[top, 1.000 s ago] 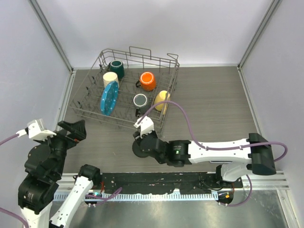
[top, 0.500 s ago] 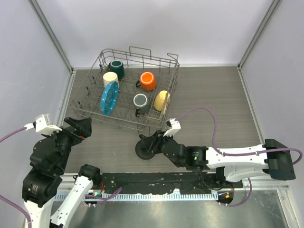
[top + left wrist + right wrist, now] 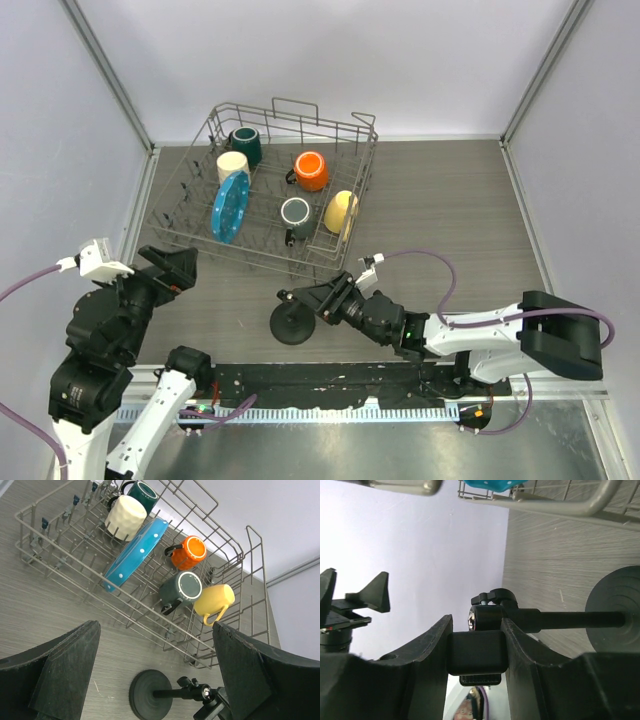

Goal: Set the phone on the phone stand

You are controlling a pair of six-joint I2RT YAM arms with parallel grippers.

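Five mugs (image 3: 311, 171), one plate (image 3: 229, 205), one stand (image 3: 292, 323)

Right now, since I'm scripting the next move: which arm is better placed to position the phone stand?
Right. The right pincer is shut on the top clamp of the phone stand. The left pincer hangs open off to the left, apart from the stand, holding nothing.

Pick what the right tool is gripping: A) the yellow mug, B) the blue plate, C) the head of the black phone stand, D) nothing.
C: in the right wrist view, the right tool is clamped on the black block at the arm end of the phone stand.
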